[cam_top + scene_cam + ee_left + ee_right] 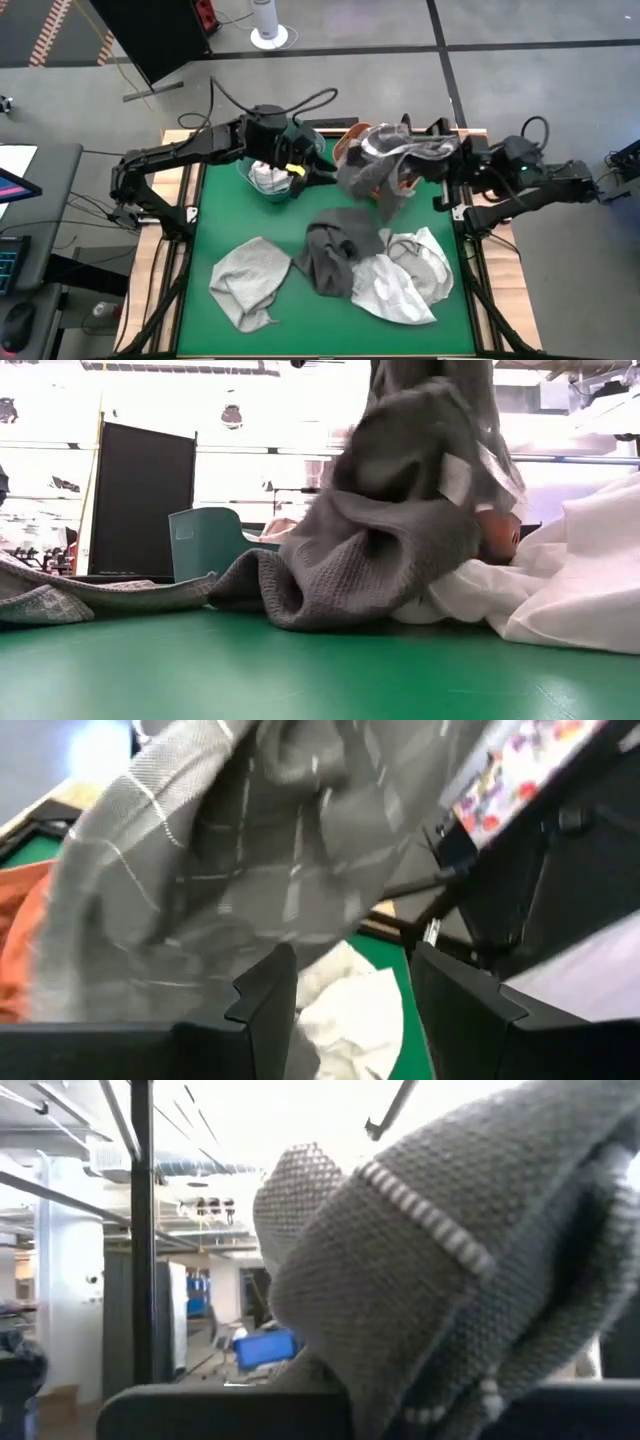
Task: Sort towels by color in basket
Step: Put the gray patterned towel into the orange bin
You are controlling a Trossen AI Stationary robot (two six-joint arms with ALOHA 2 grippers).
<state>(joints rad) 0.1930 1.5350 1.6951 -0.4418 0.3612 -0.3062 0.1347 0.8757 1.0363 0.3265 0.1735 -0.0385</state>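
The right gripper [440, 165] holds up a grey towel [385, 165], clamped. The left gripper [300, 170] stands spread over the teal basket [272, 192], seemingly empty.

Two dark jointed arms, looping black cables, yellow marking by left pincer [297, 170], flat angular black fingers [268, 992]

Grey floor [520, 25] crossed by dark seam lines surrounds the green-topped table [300, 320]. A black panel [142, 500] stands behind it, a white cylindrical stand [268, 22] beyond. Bright ceiling lighting [300, 400] washes out the room; a black post [143, 1230] rises toward exposed ceiling beams.
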